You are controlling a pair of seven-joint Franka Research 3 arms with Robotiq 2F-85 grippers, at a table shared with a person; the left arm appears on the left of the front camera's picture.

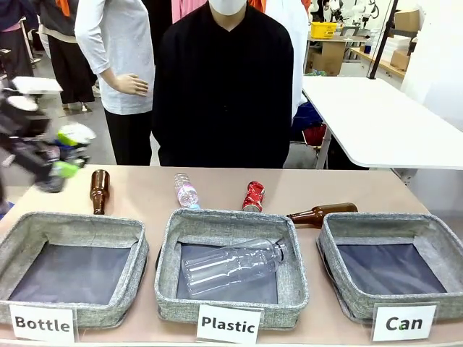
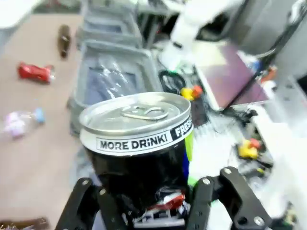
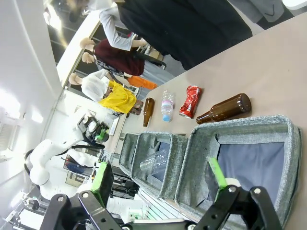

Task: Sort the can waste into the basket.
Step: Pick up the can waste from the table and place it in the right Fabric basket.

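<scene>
While the left gripper (image 2: 149, 194) clamps the black can (image 2: 139, 143), the right gripper (image 3: 159, 176) gapes empty (red can (image 1: 253, 196) near the table's (image 1: 145, 189) far edge).

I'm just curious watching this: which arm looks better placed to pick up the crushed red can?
Right, probably. Its open right gripper points at the Can basket, with the red can just beyond, while the left gripper is shut on the black can.

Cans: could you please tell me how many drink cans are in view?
2. The black-and-silver can sits in the left gripper; the crushed red can lies on the table beyond the Plastic basket.
</scene>
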